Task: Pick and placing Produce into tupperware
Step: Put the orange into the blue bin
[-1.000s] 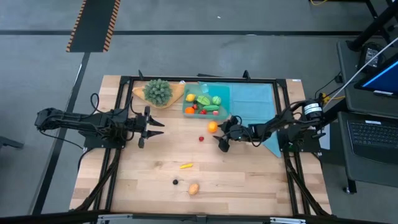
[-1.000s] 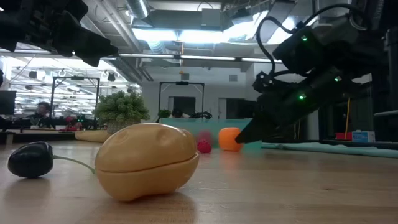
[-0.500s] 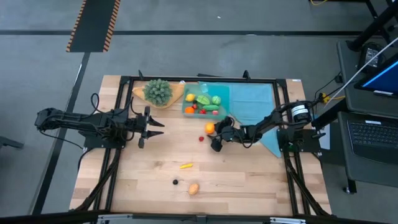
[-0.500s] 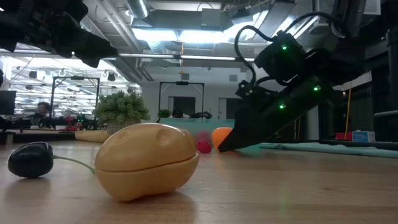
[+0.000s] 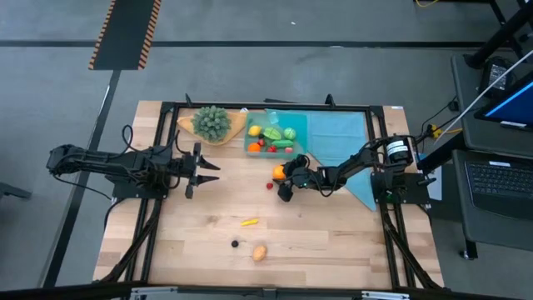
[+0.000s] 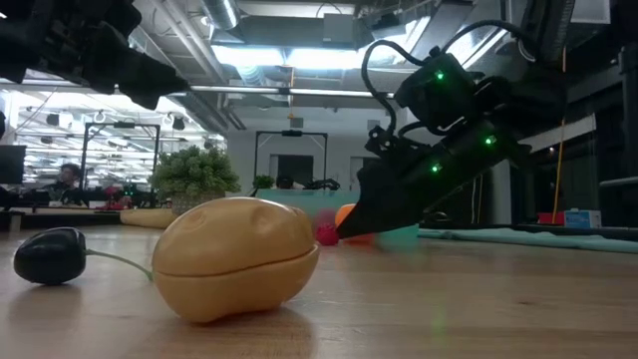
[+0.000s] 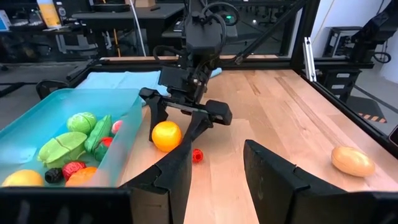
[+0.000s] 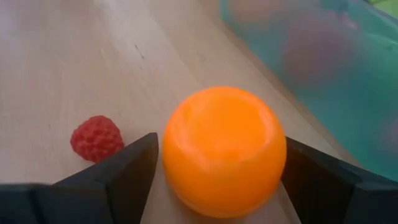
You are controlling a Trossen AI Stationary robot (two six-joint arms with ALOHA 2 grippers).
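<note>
Tupperware (image 5: 276, 136) at table's (image 5: 333, 242) far edge, beside cloth (image 5: 341, 137), partly filled: green, orange, yellow and red produce already inside. Still loose on wood: orange (image 5: 279, 172), red berry (image 5: 269, 185), yellow piece (image 5: 248, 222), dark piece (image 5: 235, 244), tan potato (image 5: 260, 252). Right gripper (image 5: 286, 179) low at orange, fingers spread wide either side of it, not yet pinching. Left gripper (image 5: 205, 171) waiting well apart, fingers partly spread, holding nothing. Roughly half done by count; orange likely next in.
</note>
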